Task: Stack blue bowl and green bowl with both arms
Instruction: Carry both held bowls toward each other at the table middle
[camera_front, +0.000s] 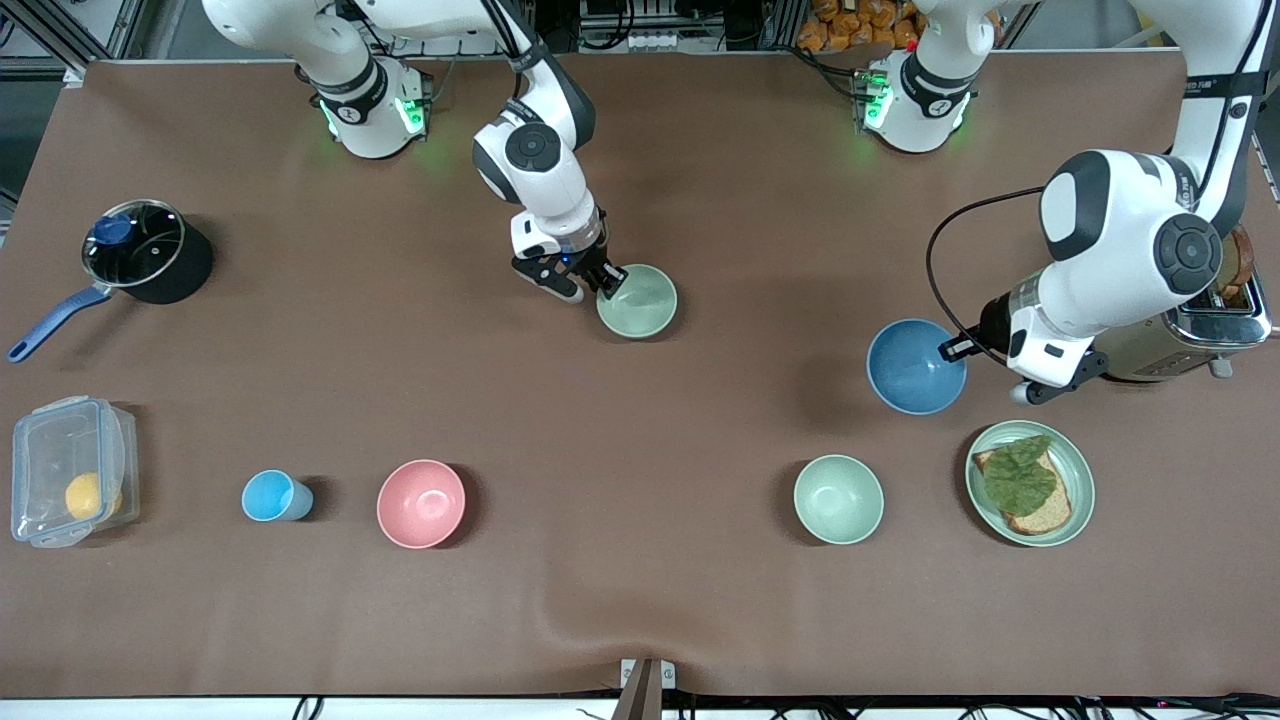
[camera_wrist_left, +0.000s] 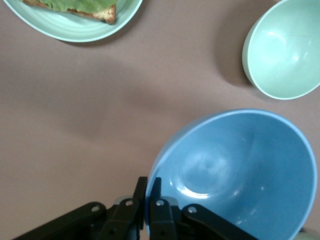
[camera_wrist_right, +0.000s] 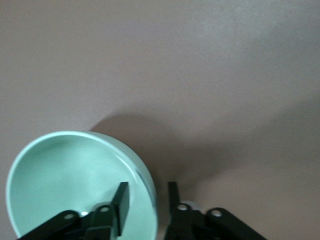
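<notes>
Meanwhile, one bowl is held up, the other being let go: left hand (camera_wrist_left: 148, 210) pinches the round matte blue bowl's (camera_front: 915, 366) three-o'clock rim; right hand (camera_wrist_right: 147, 205), fingers parted, straddles the round sage-green bowl's (camera_front: 637, 300) nine-o'clock rim; stacking remains.

A matte mid-blue bowl (camera_front: 915, 367) sits pinched at its rim between black fingers (camera_wrist_left: 155, 210), while other black fingers (camera_wrist_right: 120, 200) straddle the rim of a pale sage-green bowl (camera_front: 637, 300). Both stand out against the plain brown table (camera_front: 700, 600). A second sage-green bowl (camera_front: 838, 499) shows near the blue one.
</notes>
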